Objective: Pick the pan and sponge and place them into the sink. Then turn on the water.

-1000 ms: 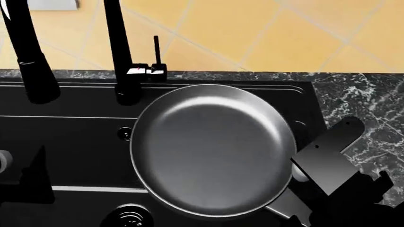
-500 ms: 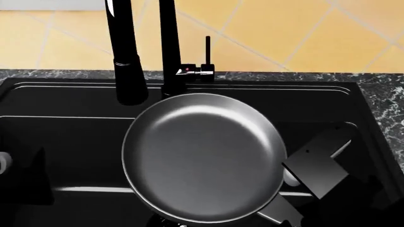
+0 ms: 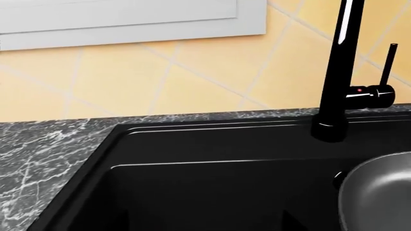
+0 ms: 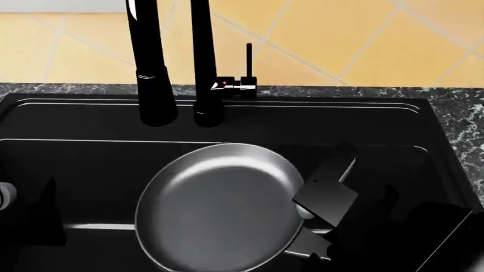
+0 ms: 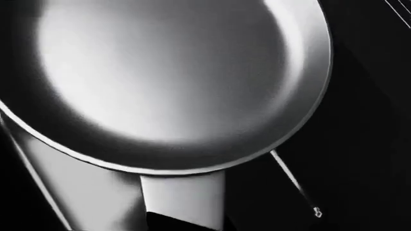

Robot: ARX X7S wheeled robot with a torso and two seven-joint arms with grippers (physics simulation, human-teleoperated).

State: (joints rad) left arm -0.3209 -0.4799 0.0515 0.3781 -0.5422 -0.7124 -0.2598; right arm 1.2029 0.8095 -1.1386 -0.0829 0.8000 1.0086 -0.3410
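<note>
The dark grey pan (image 4: 215, 209) hangs level, low inside the black sink (image 4: 90, 158), in front of the faucet (image 4: 203, 68). My right gripper (image 4: 309, 237) is shut on the pan's flat grey handle (image 5: 183, 195) at the pan's near right. In the right wrist view the glossy inside of the pan (image 5: 167, 72) fills most of the picture. The pan's rim (image 3: 378, 192) also shows in the left wrist view. My left gripper (image 4: 42, 212) is a dark shape over the sink's left part, its jaws lost against the black. The sponge is out of view.
The faucet's spout (image 4: 155, 73) hangs over the back of the basin, with the thin lever (image 4: 248, 56) upright beside the chrome joint. Dark marble counter (image 3: 45, 154) runs round the sink, and yellow tiles rise behind. A white window frame (image 3: 128, 19) sits above the tiles.
The pan has dropped lower into the sink and shifted toward the near left, carried by my right gripper. Before that, the head view swung so the faucet moved to the right in it.
</note>
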